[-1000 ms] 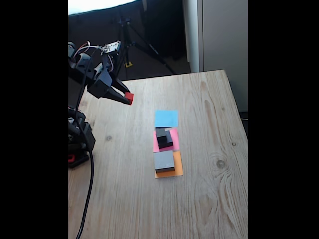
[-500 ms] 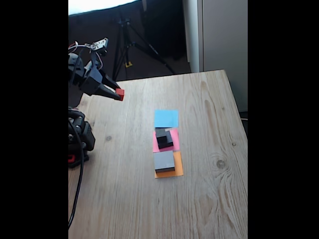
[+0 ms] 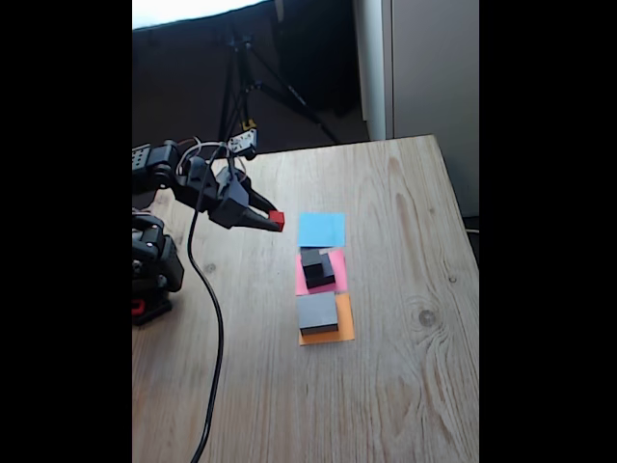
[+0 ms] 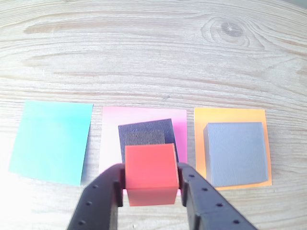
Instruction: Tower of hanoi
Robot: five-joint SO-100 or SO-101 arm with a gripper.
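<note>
- Arm reaches out low over the wooden surface (image 3: 386, 386) in fixed view, gripper (image 3: 275, 220) pointing toward the paper squares, held above the wood.
- Gripper (image 4: 151, 184) clamped on tiny red cube (image 4: 150, 173); fingers (image 4: 98, 201) press both sides.
- Blue square (image 3: 321, 229) bare.
- Pink square (image 4: 144, 120) carries medium black block (image 4: 144, 132); small black cube (image 3: 319, 270) on top in fixed view. In wrist view red cube covers part of that stack.
- Orange square (image 4: 230, 115) carries large grey block (image 4: 236, 152).
- Arm base cut off at frame's left.
</note>
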